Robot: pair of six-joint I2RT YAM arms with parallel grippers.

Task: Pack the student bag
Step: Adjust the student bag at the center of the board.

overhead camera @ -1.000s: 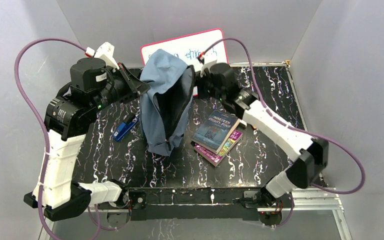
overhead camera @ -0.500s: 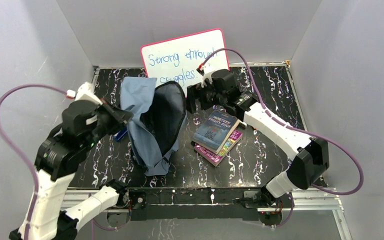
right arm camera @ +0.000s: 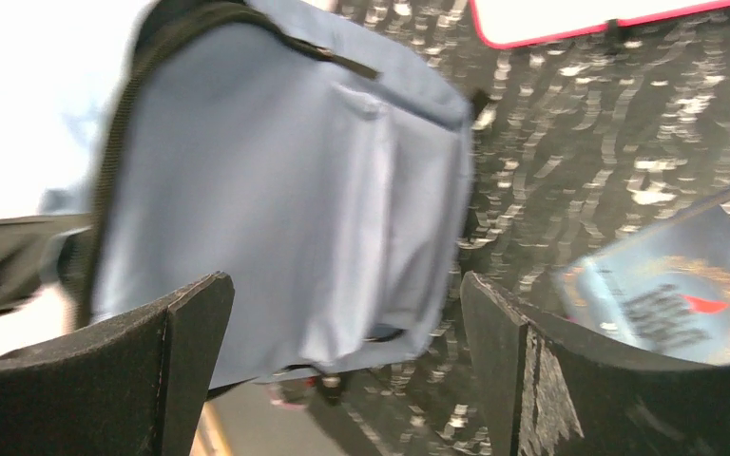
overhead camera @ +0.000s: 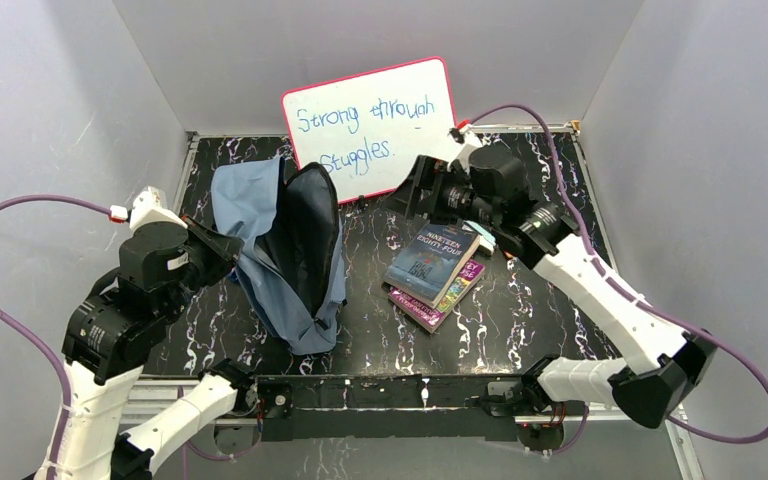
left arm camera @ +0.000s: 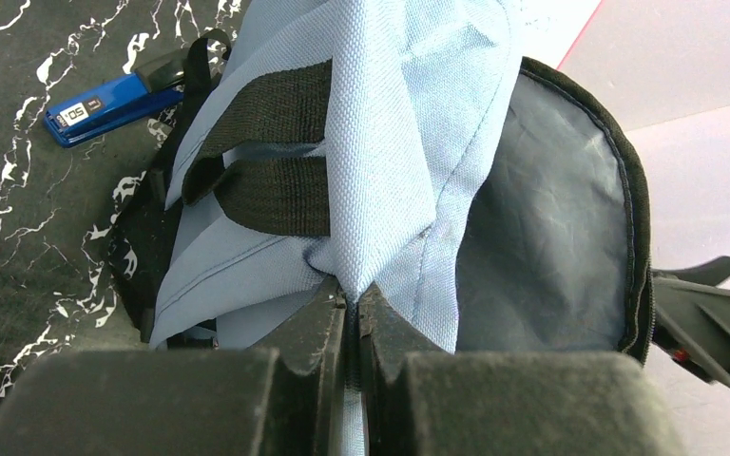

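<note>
The grey-blue student bag (overhead camera: 280,255) stands slumped on the left half of the table, its dark unzipped mouth facing right. My left gripper (overhead camera: 228,245) is shut on a fold of the bag's fabric at its upper left; the left wrist view shows the jaws (left arm camera: 354,299) pinching light blue cloth (left arm camera: 390,142) beside the black straps. My right gripper (overhead camera: 415,190) is open and empty, right of the bag and apart from it. In the right wrist view its gripper (right arm camera: 342,282) frames the bag's front pocket (right arm camera: 285,190).
A stack of books (overhead camera: 430,262) lies right of the bag, also in the right wrist view (right arm camera: 665,294). The pink-framed whiteboard (overhead camera: 370,125) leans against the back wall. A blue stapler (left arm camera: 105,103) lies on the table left of the bag.
My left arm has pulled the bag down and to the left, toward the near edge. My right gripper is now clear of the bag's mouth. The whiteboard is now uncovered.
</note>
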